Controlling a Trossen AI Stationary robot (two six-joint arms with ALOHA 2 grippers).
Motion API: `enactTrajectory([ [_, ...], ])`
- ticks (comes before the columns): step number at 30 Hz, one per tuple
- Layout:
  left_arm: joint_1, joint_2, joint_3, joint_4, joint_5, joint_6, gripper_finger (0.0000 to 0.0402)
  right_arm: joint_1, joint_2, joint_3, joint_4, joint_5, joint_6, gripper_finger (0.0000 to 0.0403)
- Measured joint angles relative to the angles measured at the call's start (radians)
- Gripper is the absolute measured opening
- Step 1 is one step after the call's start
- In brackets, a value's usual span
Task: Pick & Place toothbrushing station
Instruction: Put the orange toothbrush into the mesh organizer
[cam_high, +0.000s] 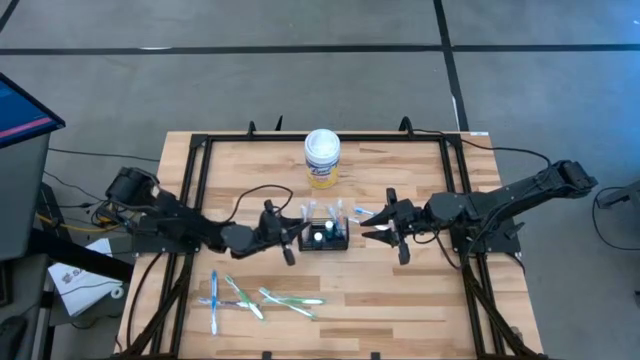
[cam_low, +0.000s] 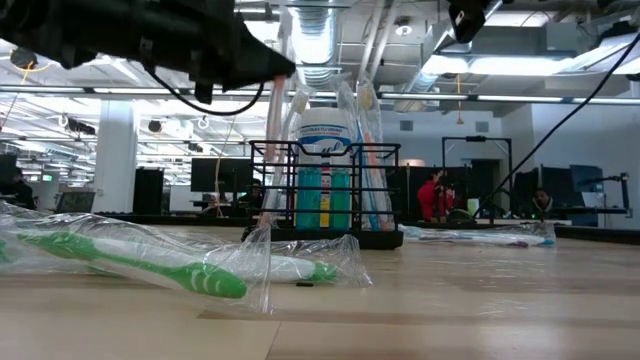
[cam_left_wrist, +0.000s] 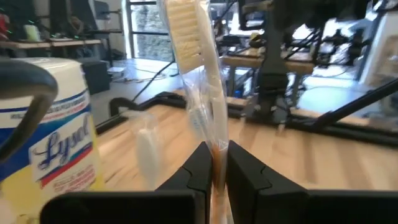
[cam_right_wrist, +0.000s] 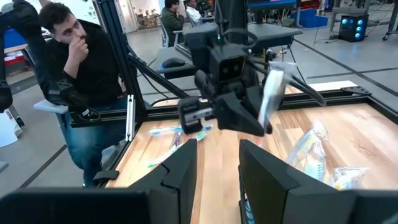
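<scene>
My left gripper (cam_left_wrist: 214, 171) fingers pinch a wrapped toothbrush (cam_left_wrist: 193, 62) upright, in the left end of the wire-mesh caddy (cam_high: 325, 238); my right gripper (cam_high: 385, 228) fingers stand part-open, empty.

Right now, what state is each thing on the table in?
Left hand: shut on a wrapped toothbrush, held upright in the caddy's left end.
Right hand: open, empty.
Caddy: upright, holding wrapped toothbrushes.
Canister: upright, lid on.
Loose toothbrushes: wrapped, lying flat.
</scene>
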Motion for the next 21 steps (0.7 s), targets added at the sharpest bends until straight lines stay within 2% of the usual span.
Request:
enactTrajectory([
  [15, -0.002, 0.032, 0.0, 0.013, 0.0, 0.01, 0.002, 0.025, 0.0, 0.0, -0.001, 0.0, -0.003, 0.0111],
  [21, -0.01, 0.112, -0.005, 0.018, 0.006, -0.027, 0.0021, 0.024, 0.0, 0.0, -0.002, 0.0, -0.003, 0.0111],
])
